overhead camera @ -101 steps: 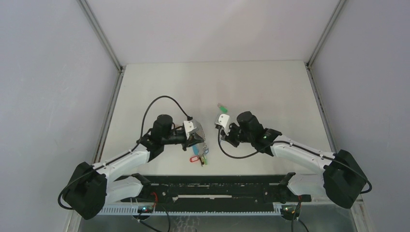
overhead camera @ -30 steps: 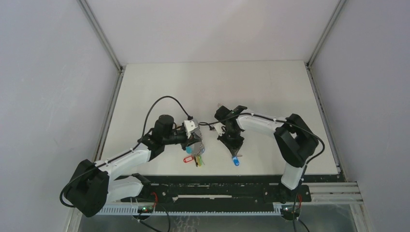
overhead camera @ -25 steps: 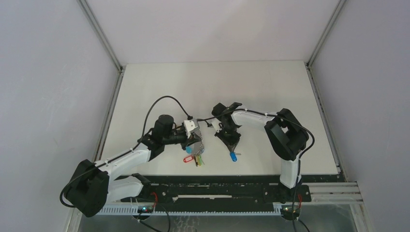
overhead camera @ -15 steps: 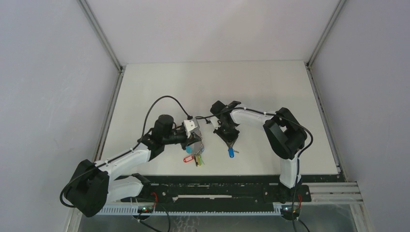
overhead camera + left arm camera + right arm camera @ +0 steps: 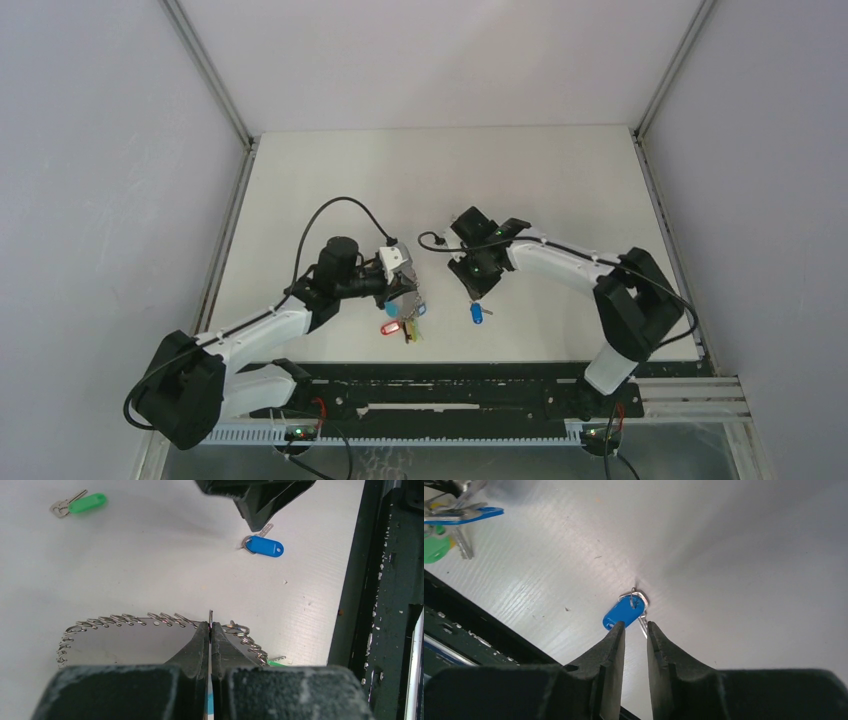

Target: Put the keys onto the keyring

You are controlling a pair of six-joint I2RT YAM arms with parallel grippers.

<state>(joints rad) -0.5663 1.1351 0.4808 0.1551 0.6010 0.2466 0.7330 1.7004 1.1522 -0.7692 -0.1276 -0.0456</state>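
The blue key (image 5: 624,612) is judged to be light, stiff and slick: a thin metal blade and a small wire loop joined to a smooth plastic head. It lies flat on the table (image 5: 560,180), so the blade would be hard to pinch. The plastic head, taken across its narrow width, is judged the better hold, since the small loop would be left free for threading. The right gripper (image 5: 635,625) is seen with its fingers a little apart, hanging just above the key. The blade points back between the fingertips, and nothing is held as far as can be told. The keyring (image 5: 125,620) is clamped by the left gripper (image 5: 210,630), whose fingers are pressed together on the thin wire, near the blue key and to its left. A green key (image 5: 82,503) is seen farther back on the table, well apart from both grippers.
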